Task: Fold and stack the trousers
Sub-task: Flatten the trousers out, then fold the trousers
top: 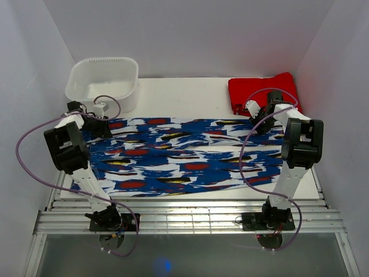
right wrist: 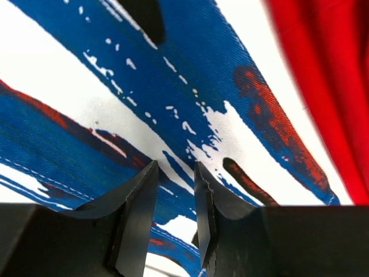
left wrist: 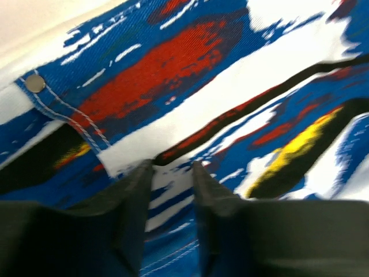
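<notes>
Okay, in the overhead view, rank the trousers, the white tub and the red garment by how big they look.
1. The trousers, clearly largest.
2 and 3. The white tub and the red garment look about alike. The right arm covers part of the garment, so I won't rank them.

Bright, even light — soft shadows (wrist views blurry near edges)

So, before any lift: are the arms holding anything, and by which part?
Cannot tell: left fingers and right fingers straddle the trousers' far corners, no clear pinch.
</notes>
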`<state>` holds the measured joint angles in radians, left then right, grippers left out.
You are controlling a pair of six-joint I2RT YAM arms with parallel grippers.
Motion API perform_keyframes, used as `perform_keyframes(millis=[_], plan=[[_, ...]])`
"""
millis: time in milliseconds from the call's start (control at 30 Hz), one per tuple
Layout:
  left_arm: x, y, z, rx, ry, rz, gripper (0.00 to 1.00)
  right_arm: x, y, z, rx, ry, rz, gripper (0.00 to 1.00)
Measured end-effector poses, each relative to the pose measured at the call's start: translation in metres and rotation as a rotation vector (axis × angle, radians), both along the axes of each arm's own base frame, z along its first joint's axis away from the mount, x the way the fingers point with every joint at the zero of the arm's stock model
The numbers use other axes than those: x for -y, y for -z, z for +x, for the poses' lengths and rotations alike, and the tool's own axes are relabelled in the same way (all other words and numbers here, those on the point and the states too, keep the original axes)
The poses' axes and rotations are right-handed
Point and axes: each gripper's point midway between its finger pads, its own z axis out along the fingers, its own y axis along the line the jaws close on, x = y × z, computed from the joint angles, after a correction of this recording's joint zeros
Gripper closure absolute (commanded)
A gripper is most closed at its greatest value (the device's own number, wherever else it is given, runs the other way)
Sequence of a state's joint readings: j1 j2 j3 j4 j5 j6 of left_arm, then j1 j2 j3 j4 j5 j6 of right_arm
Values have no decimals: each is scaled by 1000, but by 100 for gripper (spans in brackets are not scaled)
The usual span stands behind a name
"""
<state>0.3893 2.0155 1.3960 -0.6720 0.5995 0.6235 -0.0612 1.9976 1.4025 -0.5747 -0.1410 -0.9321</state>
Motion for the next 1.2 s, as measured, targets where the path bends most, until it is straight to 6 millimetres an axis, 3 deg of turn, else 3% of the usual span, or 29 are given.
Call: perform_keyframes(millis=[100, 200, 300, 333, 400, 433, 500, 667, 767, 833, 967, 1100, 1200], plan=[[-1, 2, -12, 13, 64, 55, 65, 6, 1, -14, 14, -46, -35, 63], [1, 3, -32, -4, 124, 93, 64, 12, 0, -26, 10, -90, -64, 61], [2, 2, -45, -24, 167, 99, 52, 18, -3, -32, -10, -114, -79, 48], [2, 1, -47, -26, 179, 97, 49, 21, -4, -35, -31, -121, -83, 37], [-1, -4, -49, -26, 196, 100, 43, 25, -6, -41, -72, -138, -84, 25], [-5, -8, -46, -14, 204, 110, 42, 29, -7, -42, -86, -134, -82, 10], [-14, -22, -35, 34, 221, 134, 40, 36, -15, -35, -93, -144, -87, 1], [-42, -72, 8, 241, 318, 245, 35, 53, -48, 7, -7, -174, -121, 4], [-55, -95, 30, 326, 387, 294, 36, 59, -55, 23, 18, -191, -128, 1], [-64, -100, 46, 357, 433, 308, 36, 60, -53, 29, 16, -207, -121, 0], [-76, -76, 59, 342, 514, 298, 36, 59, -36, 31, -16, -262, -91, 0], [-76, -28, 45, 247, 565, 234, 36, 57, -17, 29, -52, -388, -77, 0], [-78, -4, 34, 187, 590, 210, 37, 57, -10, 34, -52, -450, -70, 0]])
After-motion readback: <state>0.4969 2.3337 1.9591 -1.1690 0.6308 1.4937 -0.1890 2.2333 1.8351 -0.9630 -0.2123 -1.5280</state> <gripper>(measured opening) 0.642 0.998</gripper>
